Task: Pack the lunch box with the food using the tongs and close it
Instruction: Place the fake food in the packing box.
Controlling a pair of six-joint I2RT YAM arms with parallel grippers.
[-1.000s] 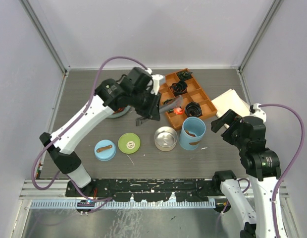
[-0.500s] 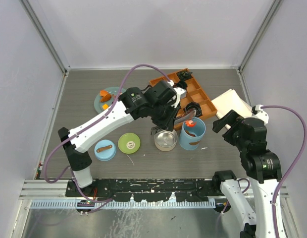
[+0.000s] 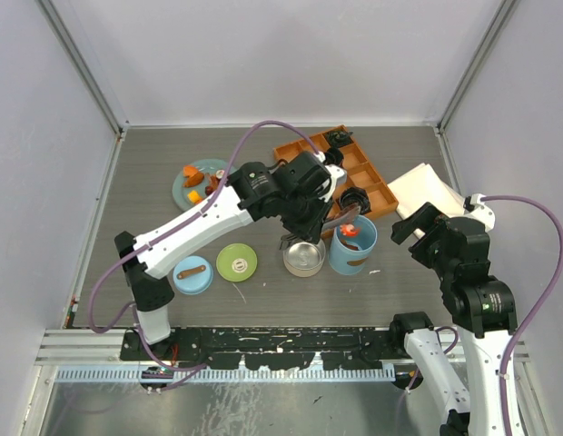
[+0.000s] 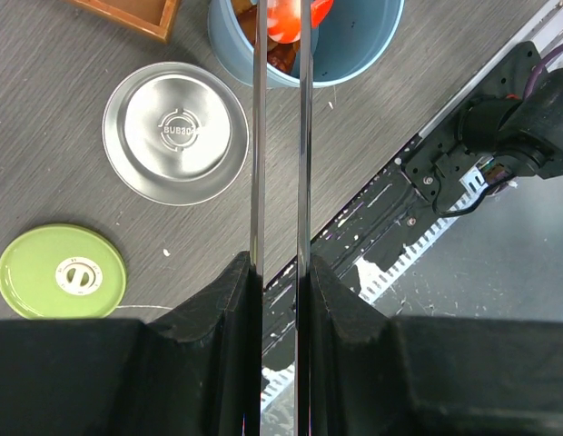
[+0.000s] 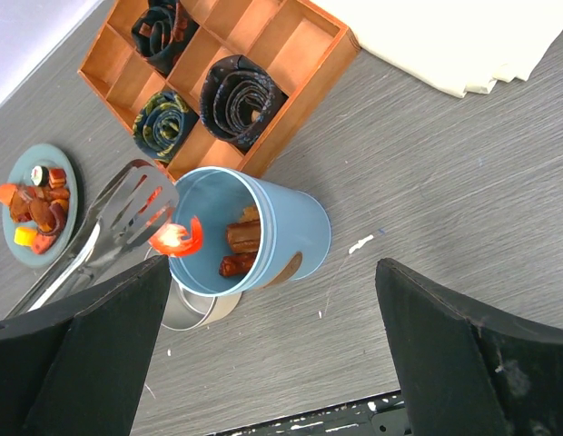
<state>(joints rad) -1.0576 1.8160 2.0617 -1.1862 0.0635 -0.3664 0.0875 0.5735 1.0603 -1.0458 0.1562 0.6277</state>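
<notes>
- left end effector (image 4: 280, 282) clamped on the tongs (image 4: 257, 136); their tips pinch a red piece (image 5: 177, 238) at the blue tub's (image 5: 281, 227) rim, mid-table
- right end effector (image 3: 414, 223) spread wide, empty, by the right edge
- risk: the piece hangs over the rim, not the centre; let go here, it may bounce onto the table (image 3: 154, 163) or into the steel tin (image 3: 304, 256)
- risk: tong tips dipping could tip the tub
- more food on the plate (image 3: 179, 193), far-left side

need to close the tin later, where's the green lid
Top view, left of centre: the green lid lies flat on the table, blue lid to its left, steel tin to its right.
</notes>
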